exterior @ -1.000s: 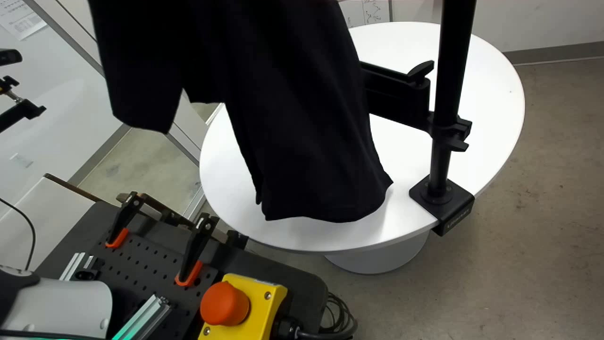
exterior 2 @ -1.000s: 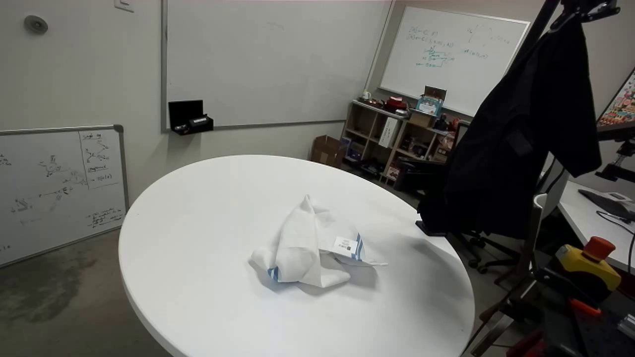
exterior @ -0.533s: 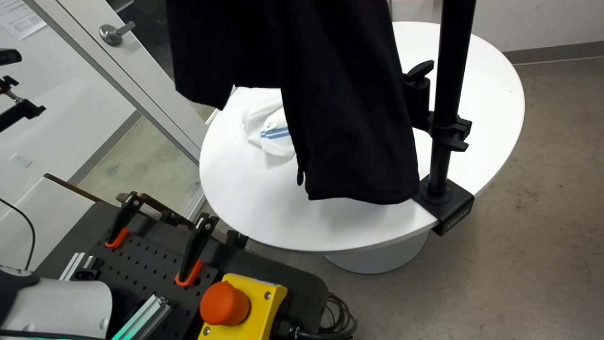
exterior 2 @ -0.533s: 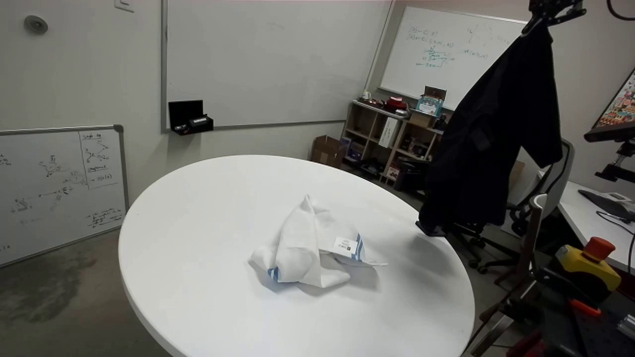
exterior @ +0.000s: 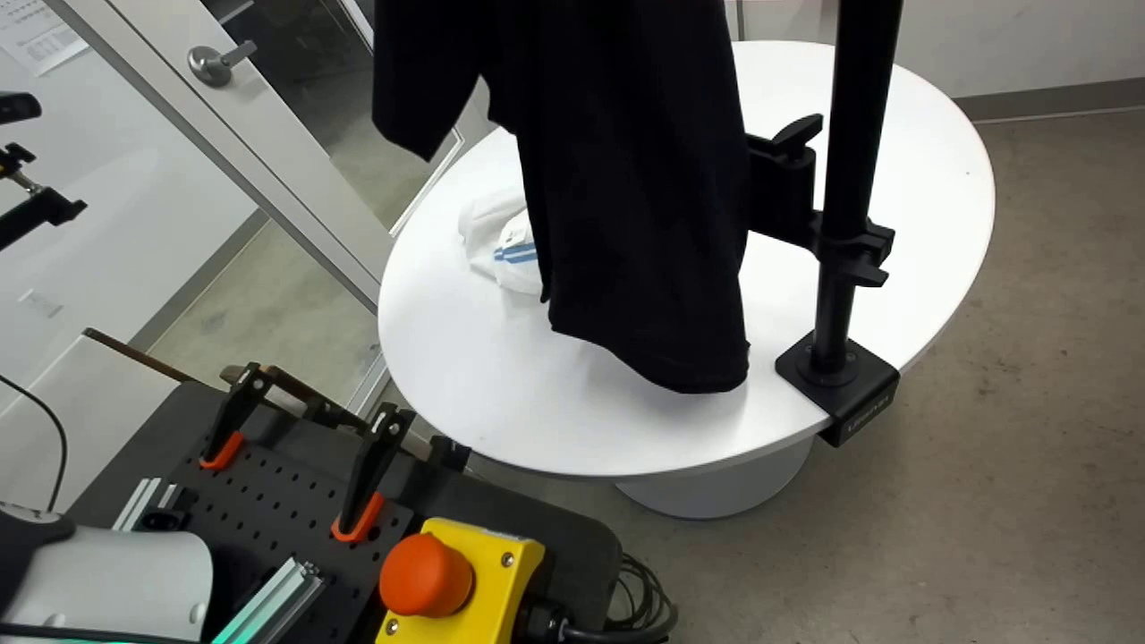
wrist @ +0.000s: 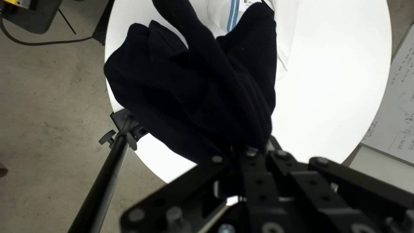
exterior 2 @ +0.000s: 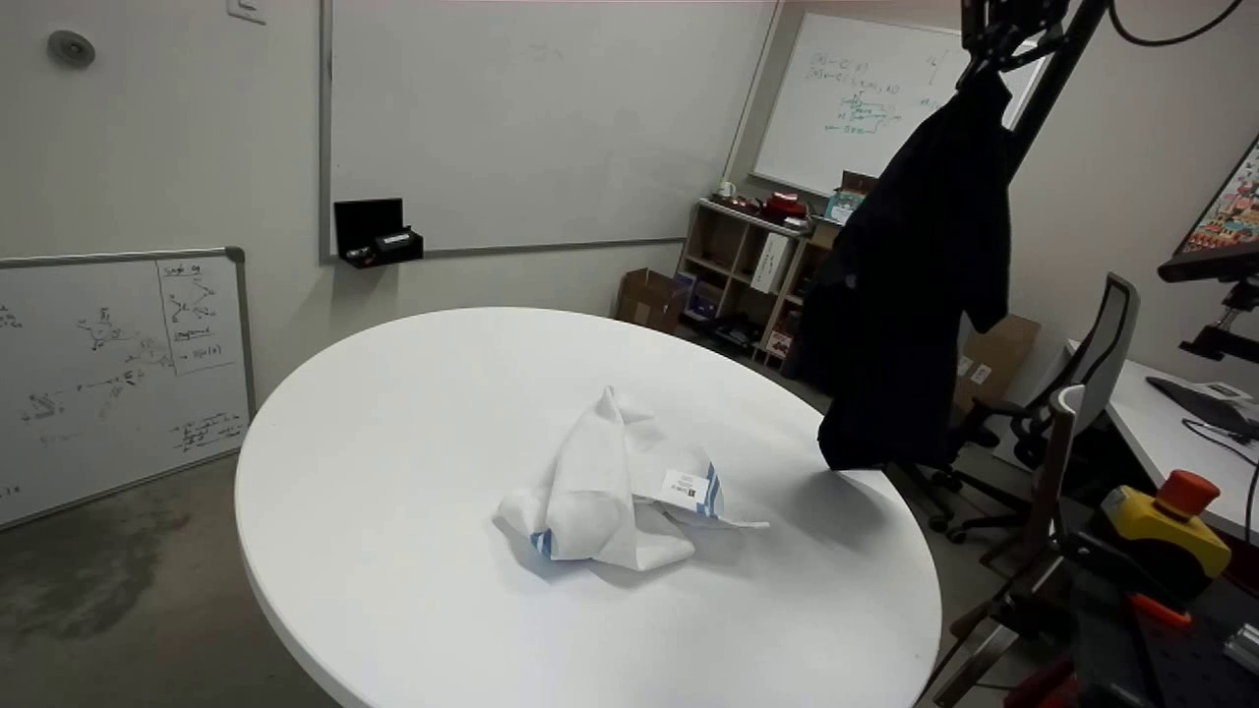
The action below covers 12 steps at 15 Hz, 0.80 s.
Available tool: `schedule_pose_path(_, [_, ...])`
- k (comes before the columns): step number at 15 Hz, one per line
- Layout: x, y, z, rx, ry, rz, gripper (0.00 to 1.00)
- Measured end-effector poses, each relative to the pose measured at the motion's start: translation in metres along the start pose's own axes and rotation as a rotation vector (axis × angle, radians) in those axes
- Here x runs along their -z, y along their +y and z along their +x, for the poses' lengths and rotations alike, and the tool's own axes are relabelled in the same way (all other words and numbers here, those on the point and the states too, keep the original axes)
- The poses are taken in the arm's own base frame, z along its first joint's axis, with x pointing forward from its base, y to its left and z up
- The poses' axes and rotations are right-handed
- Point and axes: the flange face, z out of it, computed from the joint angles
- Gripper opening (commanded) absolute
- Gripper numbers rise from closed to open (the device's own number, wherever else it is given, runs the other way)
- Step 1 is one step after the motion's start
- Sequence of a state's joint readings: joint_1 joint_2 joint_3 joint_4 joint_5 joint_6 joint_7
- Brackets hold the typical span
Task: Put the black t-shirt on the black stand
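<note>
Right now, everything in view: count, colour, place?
black t-shirt: 1, black, hanging over the table
table: 1, white, in both exterior views
black stand: 1, black, at the table's edge
cloth: 1, white with blue stripes, on the table
stop button: 1, orange-red, on a yellow box
clamps: at least 2, black and orange, on a perforated board
perforated board: 1, dark, beside the yellow box
whiteboards: at least 3, white, beyond the table
shelf: 1, brown, beyond the table
cardboard boxes: at least 2, brown, beyond the table
office chair: at least 1, grey, by a desk
arm section: 1, white-grey, in an exterior view's corner
gripper: 1, black, holding the black t-shirt
</note>
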<state>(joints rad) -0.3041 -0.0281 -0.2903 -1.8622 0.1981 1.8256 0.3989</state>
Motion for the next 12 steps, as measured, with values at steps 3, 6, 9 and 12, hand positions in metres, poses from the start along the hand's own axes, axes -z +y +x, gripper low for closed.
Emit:
schedule_pose_path(3, [-0.013, -0.018, 0.011, -0.034, -0.017, -0.031, 0.01])
schedule_pose_path(6, [-0.026, -0.029, 0.021, -0.069, -0.040, -0.063, 0.01])
schedule_pose_path(9, [-0.041, -0.035, 0.032, -0.107, -0.067, -0.097, 0.01])
schedule_pose_path(12, [-0.052, -0.039, 0.043, -0.147, -0.079, -0.122, 0.01])
